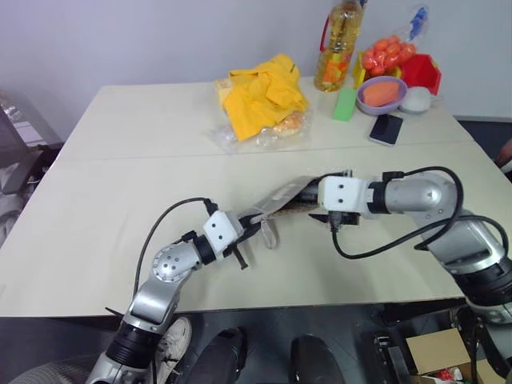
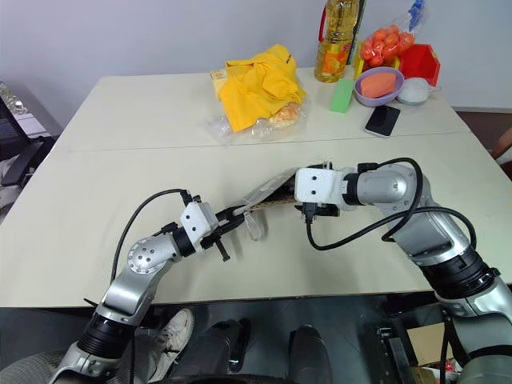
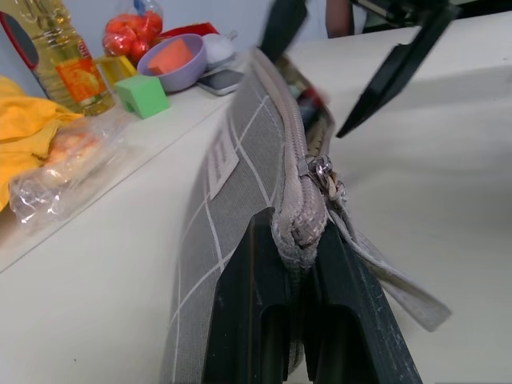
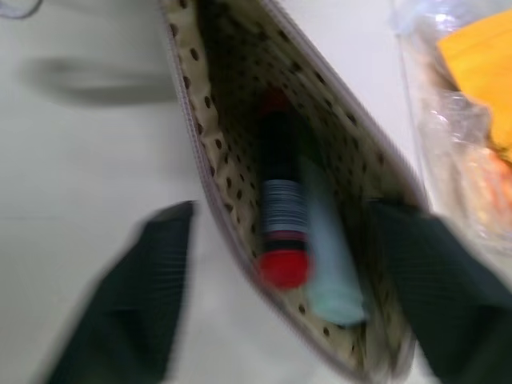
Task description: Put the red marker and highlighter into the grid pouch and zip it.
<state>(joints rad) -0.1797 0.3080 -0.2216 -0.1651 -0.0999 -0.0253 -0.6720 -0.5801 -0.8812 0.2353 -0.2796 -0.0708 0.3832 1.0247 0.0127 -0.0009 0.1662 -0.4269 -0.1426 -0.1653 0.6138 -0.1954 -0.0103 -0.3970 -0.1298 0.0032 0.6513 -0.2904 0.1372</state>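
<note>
Grid pouch (image 1: 282, 200): centre of the head view, lifted off the table (image 1: 120, 160), mouth open.
Left gripper (image 3: 302, 264): clamped on the pouch's end by the zipper pull (image 3: 324, 170); a loose pinch could let the fabric slide out.
Red marker (image 4: 280, 216) and highlighter (image 4: 328, 264): both lie inside, ends near the mouth; tilting could spill them.
Right gripper (image 4: 296, 296): spread wide astride the mouth, holding nothing; zipping risks snagging the lining.

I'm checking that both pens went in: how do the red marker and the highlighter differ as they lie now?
The red marker is dark-bodied with a red end and a striped label; the highlighter is plain pale blue-green. The marker's red end is rounded and glossy, while the highlighter's end is blunt and matte. Both lie side by side, lengthwise, inside the open grid pouch.
</note>
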